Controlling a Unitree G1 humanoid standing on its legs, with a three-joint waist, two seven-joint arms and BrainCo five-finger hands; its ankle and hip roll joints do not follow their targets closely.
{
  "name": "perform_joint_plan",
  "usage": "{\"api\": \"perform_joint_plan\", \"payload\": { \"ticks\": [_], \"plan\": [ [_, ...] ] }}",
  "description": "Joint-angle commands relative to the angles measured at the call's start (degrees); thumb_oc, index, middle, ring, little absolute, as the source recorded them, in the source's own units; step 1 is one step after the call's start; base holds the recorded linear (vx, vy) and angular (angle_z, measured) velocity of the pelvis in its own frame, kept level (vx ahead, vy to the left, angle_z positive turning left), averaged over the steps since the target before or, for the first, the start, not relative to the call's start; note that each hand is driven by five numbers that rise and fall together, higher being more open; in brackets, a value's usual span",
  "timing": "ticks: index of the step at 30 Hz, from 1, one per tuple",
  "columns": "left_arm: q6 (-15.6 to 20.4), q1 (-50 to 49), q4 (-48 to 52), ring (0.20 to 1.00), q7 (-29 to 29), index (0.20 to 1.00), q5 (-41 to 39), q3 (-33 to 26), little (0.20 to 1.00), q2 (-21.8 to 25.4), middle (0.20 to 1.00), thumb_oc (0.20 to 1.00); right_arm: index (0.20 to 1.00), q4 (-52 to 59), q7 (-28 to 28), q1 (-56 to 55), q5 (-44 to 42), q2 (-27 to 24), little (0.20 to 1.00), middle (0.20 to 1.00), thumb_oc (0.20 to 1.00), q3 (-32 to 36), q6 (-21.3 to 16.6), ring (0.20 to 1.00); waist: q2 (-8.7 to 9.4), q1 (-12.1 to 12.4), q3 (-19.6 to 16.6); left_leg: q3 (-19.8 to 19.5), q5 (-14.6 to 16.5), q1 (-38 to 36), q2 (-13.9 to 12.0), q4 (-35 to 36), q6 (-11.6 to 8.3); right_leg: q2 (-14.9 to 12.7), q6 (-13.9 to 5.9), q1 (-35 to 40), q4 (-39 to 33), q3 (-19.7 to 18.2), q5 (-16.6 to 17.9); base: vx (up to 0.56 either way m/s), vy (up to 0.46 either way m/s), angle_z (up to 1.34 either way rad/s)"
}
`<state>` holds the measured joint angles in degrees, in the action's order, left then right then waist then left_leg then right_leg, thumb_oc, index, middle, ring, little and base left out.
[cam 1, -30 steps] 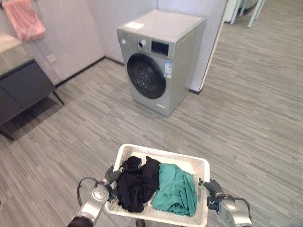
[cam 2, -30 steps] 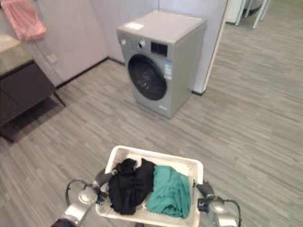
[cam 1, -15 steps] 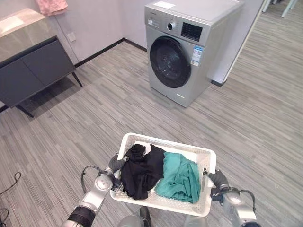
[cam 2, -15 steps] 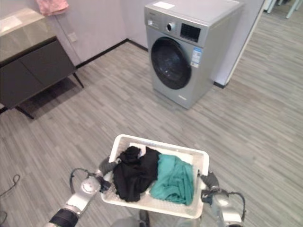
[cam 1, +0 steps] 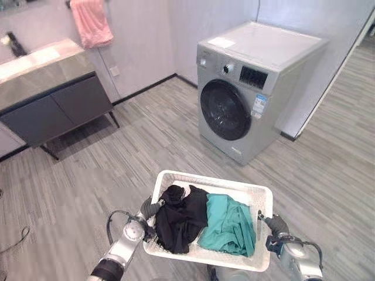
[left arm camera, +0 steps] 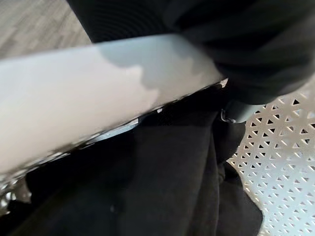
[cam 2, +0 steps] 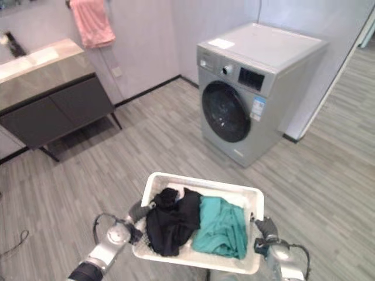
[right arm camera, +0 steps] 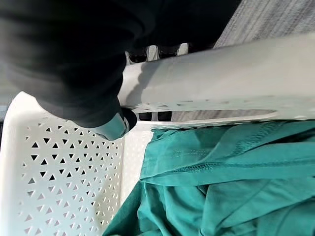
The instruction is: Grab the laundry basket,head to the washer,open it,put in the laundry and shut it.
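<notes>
The white plastic laundry basket is picked up. The left hand and right hand each curl round a side rim, with black and green clothes between them. The grey washer stands ahead, door closed. Walking, opening, loading and shutting are left.

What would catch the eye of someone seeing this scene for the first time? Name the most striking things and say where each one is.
Nearest the camera is the white laundry basket, carried between the left hand and the right hand, with a black garment on its left side and a teal garment on its right. Ahead across the floor stands the grey washer, its round door closed. Further left, a pink towel hangs on the wall above a dark cabinet.
</notes>
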<state>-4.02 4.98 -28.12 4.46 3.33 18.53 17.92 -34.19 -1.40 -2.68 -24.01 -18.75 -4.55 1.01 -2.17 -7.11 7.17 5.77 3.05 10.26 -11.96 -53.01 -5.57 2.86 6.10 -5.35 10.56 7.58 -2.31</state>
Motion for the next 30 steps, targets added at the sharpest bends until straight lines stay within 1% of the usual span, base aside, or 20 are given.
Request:
{"api": "perform_joint_plan", "payload": {
  "ticks": [1, 3, 4, 6, 9, 10, 12, 14, 16, 17, 18, 19, 20, 22, 23, 24, 26, 27, 28, 30],
  "plan": [
    [3.1, 3.8, 4.3, 0.200, 0.7, 0.200, -0.8, -2.4, 0.200, 1.6, 0.200, 0.200, 0.200, 4.8, 1.1, -2.8, -3.2, -2.3, 0.200, 0.200, 0.200, 0.6, -1.3, 0.200, 2.79, 0.0, 2.5, 6.2, -3.7, -5.4, -0.7, 13.2, 2.91, -2.3, -5.02, 2.9, -8.5, -1.3, 2.0, 0.23, 0.045, -0.32],
    [3.2, 3.1, 4.7, 0.200, 0.4, 0.200, -0.7, -2.6, 0.200, 1.6, 0.200, 0.200, 0.200, 6.3, 1.4, -3.3, -2.8, -2.5, 0.200, 0.200, 0.200, 0.7, -1.2, 0.200, 3.53, 0.5, 2.3, 7.3, -2.7, -5.2, -1.5, 23.9, 3.03, -3.7, -6.16, 4.6, -8.9, -1.7, 1.1, 0.24, 0.096, -0.35],
    [3.3, 2.8, 4.7, 0.200, 0.3, 0.200, -1.0, -2.8, 0.200, 1.6, 0.200, 0.200, 0.200, 7.4, 1.6, -3.7, -2.5, -2.6, 0.200, 0.200, 0.200, 0.9, -1.2, 0.200, 3.65, 0.6, 2.1, 7.7, -3.0, -5.8, -1.7, 31.1, 2.78, -4.2, -6.54, 5.1, -8.6, -1.8, 0.3, 0.24, 0.129, -0.17],
    [3.5, 2.4, 4.4, 0.200, 0.4, 0.200, -1.4, -3.0, 0.200, 1.7, 0.200, 0.200, 0.200, 8.9, 1.9, -4.2, -2.0, -3.0, 0.200, 0.200, 0.200, 1.3, -1.4, 0.200, 3.70, 1.1, 1.9, 7.1, -4.7, -5.0, -1.4, 40.8, 1.76, -4.7, -6.94, 6.5, -8.6, -1.9, -1.1, 0.24, 0.145, -0.14],
    [3.5, 1.6, 4.6, 0.200, 0.8, 0.200, -2.3, -3.5, 0.200, 1.7, 0.200, 0.200, 0.200, 10.7, 1.9, -4.5, -1.6, -2.9, 0.200, 0.200, 0.200, 1.5, -1.6, 0.200, 2.76, 2.5, 1.9, 0.7, -9.3, -3.6, 0.4, 51.0, 0.45, -3.7, -6.92, 8.8, -8.1, -3.5, -3.1, 0.30, 0.164, -0.10],
    [3.6, 1.4, 4.6, 0.200, 1.0, 0.200, -2.5, -3.7, 0.200, 1.8, 0.200, 0.200, 0.200, 10.9, 1.9, -4.4, -1.6, -2.9, 0.200, 0.200, 0.200, 1.4, -1.8, 0.200, 2.58, 2.9, 1.8, -1.4, -9.9, -2.8, 0.8, 52.8, 0.11, -3.5, -6.95, 9.4, -8.0, -4.1, -3.7, 0.31, 0.180, -0.32],
    [3.6, 1.0, 4.9, 0.200, 1.4, 0.200, -2.7, -4.0, 0.200, 2.1, 0.200, 0.200, 0.200, 11.4, 1.9, -4.0, -1.8, -2.6, 0.200, 0.200, 0.200, 1.1, -1.9, 0.200, 2.50, 3.8, 1.9, -6.3, -10.5, -1.0, 1.3, 54.2, -0.28, -3.3, -6.90, 10.6, -6.9, -6.2, -5.2, 0.33, 0.195, -0.44],
    [3.8, 1.0, 5.1, 0.200, 1.7, 0.200, -2.5, -4.5, 0.200, 2.6, 0.200, 0.200, 0.200, 11.4, 1.6, -3.4, -2.1, -2.4, 0.200, 0.200, 0.200, 1.1, -2.0, 0.200, 2.48, 4.3, 2.0, -8.8, -10.7, 0.5, 1.6, 53.8, -0.36, -3.5, -7.04, 11.7, -5.8, -7.9, -6.5, 0.33, 0.248, -0.34],
    [3.9, 0.8, 6.4, 0.200, 1.6, 0.200, -2.2, -4.9, 0.200, 3.2, 0.200, 0.200, 0.200, 11.0, 1.4, -3.2, -2.0, -1.9, 0.200, 0.200, 0.200, 1.4, -1.9, 0.200, 1.99, 4.6, 1.0, -7.2, -10.0, 1.2, 2.0, 50.2, 0.23, -4.7, -7.83, 13.7, -4.7, -9.2, -8.0, 0.48, 0.456, -0.23],
    [3.9, 0.9, 7.0, 0.200, 1.7, 0.200, -2.2, -4.9, 0.200, 3.5, 0.200, 0.200, 0.200, 10.8, 1.2, -2.7, -2.0, -1.8, 0.200, 0.200, 0.200, 1.5, -1.8, 0.200, 2.14, 4.8, 0.8, -7.1, -8.9, 2.0, 2.8, 48.1, 0.50, -5.7, -8.32, 13.8, -4.0, -9.7, -7.6, 0.47, 0.487, -0.15],
    [3.9, 1.0, 7.1, 0.200, 1.8, 0.200, -2.2, -4.9, 0.200, 3.9, 0.200, 0.200, 0.200, 10.7, 1.0, -2.3, -1.9, -1.5, 0.200, 0.200, 0.200, 1.5, -1.6, 0.200, 2.49, 5.2, 0.5, -7.2, -6.4, 2.5, 4.4, 44.5, 1.22, -7.0, -9.03, 13.7, -3.1, -10.5, -7.5, 0.33, 0.360, -0.21],
    [4.0, 1.2, 7.0, 0.200, 1.9, 0.200, -2.1, -4.9, 0.200, 4.0, 0.200, 0.200, 0.200, 10.3, 0.9, -1.9, -1.8, -1.1, 0.200, 0.200, 0.200, 1.6, -1.6, 0.200, 2.67, 5.3, 0.1, -6.9, -4.6, 2.0, 5.7, 43.3, 2.14, -8.0, -9.68, 13.6, -1.7, -11.0, -6.9, 0.43, 0.472, -0.35],
    [3.8, 1.4, 7.2, 0.200, 2.0, 0.200, -1.9, -5.3, 0.200, 4.9, 0.200, 0.200, 0.200, 10.4, 1.0, -1.7, -0.8, -0.4, 0.200, 0.200, 0.200, 2.1, -1.2, 0.200, 3.13, 5.6, -0.3, -4.6, -2.0, 0.1, 7.0, 42.3, 4.10, -9.8, -11.38, 11.5, 5.0, -11.3, -3.3, 0.43, 0.478, -0.46],
    [3.6, 1.0, 7.4, 0.200, 2.2, 0.200, -1.9, -6.0, 0.200, 6.1, 0.200, 0.200, 0.200, 10.1, 1.5, -0.6, 0.2, -0.2, 0.200, 0.200, 0.200, 1.7, -1.0, 0.200, 2.80, 6.0, 0.1, -2.4, -0.4, -2.6, 7.8, 43.1, 6.34, -11.9, -12.26, 7.4, 13.4, -9.8, 2.8, 0.36, 0.463, -0.45],
    [3.2, 0.3, 7.7, 0.200, 2.4, 0.200, -2.0, -7.6, 0.200, 7.3, 0.200, 0.200, 0.200, 10.1, 1.6, 0.0, 1.4, 0.3, 0.200, 0.200, 0.200, 1.4, -1.3, 0.200, 1.92, 6.6, 0.8, 0.5, 1.1, -6.5, 7.8, 44.9, 7.44, -15.1, -12.15, 3.6, 18.8, -3.7, 4.5, 0.32, 0.414, -0.44],
    [3.1, -0.1, 8.2, 0.200, 2.2, 0.200, -1.9, -7.8, 0.200, 7.6, 0.200, 0.200, 0.200, 10.4, 1.6, -0.2, 1.6, 0.4, 0.200, 0.200, 0.200, 1.5, -1.1, 0.200, 1.60, 6.5, 0.8, 0.9, 1.1, -7.3, 8.0, 45.7, 7.74, -15.6, -11.95, 2.5, 18.9, -1.5, 4.4, 0.34, 0.361, -0.85],
    [3.3, -0.8, 8.3, 0.200, 1.9, 0.200, -1.7, -8.7, 0.200, 7.9, 0.200, 0.200, 0.200, 11.1, 1.5, -0.5, 1.9, 0.2, 0.200, 0.200, 0.200, 1.8, -0.7, 0.200, 1.15, 5.6, 1.1, 1.7, 1.8, -10.2, 8.6, 47.7, 7.66, -14.1, -11.31, -0.4, 14.6, 1.7, 1.8, 0.32, 0.125, -0.85],
    [3.7, -1.4, 8.2, 0.200, 1.7, 0.200, -1.6, -9.3, 0.200, 7.9, 0.200, 0.200, 0.200, 11.7, 1.6, -0.7, 1.9, -0.2, 0.200, 0.200, 0.200, 1.9, -0.7, 0.200, 1.22, 4.7, 1.5, 2.1, 3.3, -12.4, 9.1, 48.6, 7.22, -12.4, -11.57, -2.1, 6.6, 2.8, -0.1, 0.38, 0.016, -0.21],
    [3.9, -1.4, 7.9, 0.200, 1.7, 0.200, -1.7, -9.3, 0.200, 7.7, 0.200, 0.200, 0.200, 11.7, 1.6, -0.6, 1.8, -0.3, 0.200, 0.200, 0.200, 1.8, -0.8, 0.200, 1.37, 4.4, 1.5, 1.9, 4.1, -13.2, 9.3, 48.8, 7.05, -11.9, -11.83, -2.3, 2.2, 2.6, 0.4, 0.37, -0.038, 0.06],
    [3.9, -0.2, 6.8, 0.200, 2.6, 0.200, -1.4, -9.5, 0.200, 7.1, 0.200, 0.200, 0.200, 11.3, 1.5, -0.3, 1.7, -0.4, 0.200, 0.200, 0.200, 1.6, -0.9, 0.200, 1.75, 3.5, 2.3, 1.2, 6.1, -14.7, 9.6, 48.2, 6.62, -12.3, -13.46, -5.2, -6.0, -0.4, 4.0, 0.35, -0.103, 0.43]
  ]
}}
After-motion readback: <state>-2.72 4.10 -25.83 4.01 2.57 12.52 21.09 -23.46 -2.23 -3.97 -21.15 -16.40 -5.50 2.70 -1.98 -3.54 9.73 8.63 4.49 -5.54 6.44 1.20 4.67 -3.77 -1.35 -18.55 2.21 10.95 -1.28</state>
